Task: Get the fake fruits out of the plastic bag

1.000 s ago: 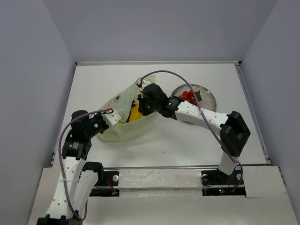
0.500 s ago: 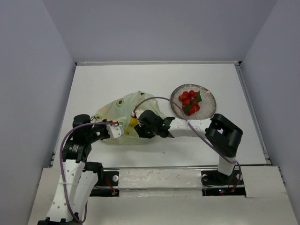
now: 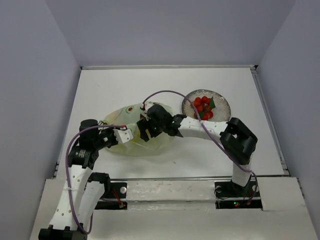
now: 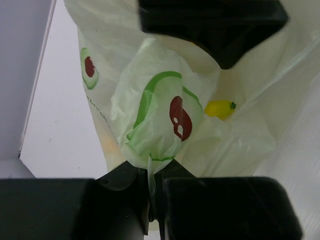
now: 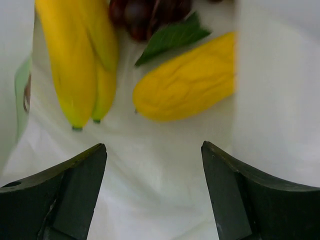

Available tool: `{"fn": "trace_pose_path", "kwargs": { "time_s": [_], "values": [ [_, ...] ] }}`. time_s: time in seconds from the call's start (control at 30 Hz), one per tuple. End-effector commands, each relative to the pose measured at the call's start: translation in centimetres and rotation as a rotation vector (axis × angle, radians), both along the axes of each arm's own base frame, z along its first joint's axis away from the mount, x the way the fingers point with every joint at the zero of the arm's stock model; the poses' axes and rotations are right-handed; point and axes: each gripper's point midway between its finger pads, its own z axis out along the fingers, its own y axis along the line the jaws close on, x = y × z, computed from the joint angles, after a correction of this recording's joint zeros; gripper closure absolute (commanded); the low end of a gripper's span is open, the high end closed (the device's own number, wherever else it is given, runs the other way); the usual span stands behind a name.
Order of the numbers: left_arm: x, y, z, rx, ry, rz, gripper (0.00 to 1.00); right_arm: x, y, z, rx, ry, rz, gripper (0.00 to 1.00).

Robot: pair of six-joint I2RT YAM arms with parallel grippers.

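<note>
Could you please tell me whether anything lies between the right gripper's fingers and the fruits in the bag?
Nothing visible does. In the right wrist view the open fingers of the right gripper face the banana and the yellow-orange fruit directly, with only bare plastic bag lying between; no film veils them.

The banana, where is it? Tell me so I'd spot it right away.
Find the pale green plastic bag on the white table, left of the grey plate. Inside it, in the right wrist view, the banana lies left of a bumpy yellow fruit and beside dark grapes. It is the long, smooth, bright yellow one with dark tips.
</note>
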Motion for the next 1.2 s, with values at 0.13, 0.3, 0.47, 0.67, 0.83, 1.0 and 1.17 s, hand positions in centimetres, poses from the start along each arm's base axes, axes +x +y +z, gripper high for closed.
{"fn": "trace_pose_path", "kwargs": {
  "time_s": [0.13, 0.3, 0.47, 0.67, 0.83, 1.0, 1.17],
  "values": [
    [0.8, 0.0, 1.4, 0.003, -0.054, 0.006, 0.80, 7.4, 1.4, 3.1, 0.208, 0.172, -0.285, 0.17],
    [1.1, 0.2, 1.8, 0.004, -0.069, 0.015, 0.80, 8.8, 1.8, -0.2, 0.129, 0.182, -0.318, 0.16],
    [1.3, 0.4, 1.7, 0.010, -0.074, 0.026, 0.80, 8.8, 2.7, -0.6, 0.113, 0.163, -0.268, 0.16],
    [1.6, 0.2, 2.0, -0.011, -0.070, 0.037, 0.79, 7.8, 2.3, -4.5, -0.049, 0.136, -0.273, 0.18],
    [1.8, 0.5, 2.1, -0.001, -0.076, 0.053, 0.79, 8.2, 0.7, -4.6, -0.106, 0.095, -0.308, 0.62],
    [3.4, 1.3, 3.4, -0.066, -0.096, 0.175, 0.79, 8.0, 1.4, -0.3, -0.048, 0.050, -0.221, 0.85],
    [6.6, 3.5, 6.1, -0.231, -0.084, 0.467, 0.80, 5.9, 2.0, 6.2, 0.049, -0.009, -0.020, 0.90]
  ]
}}
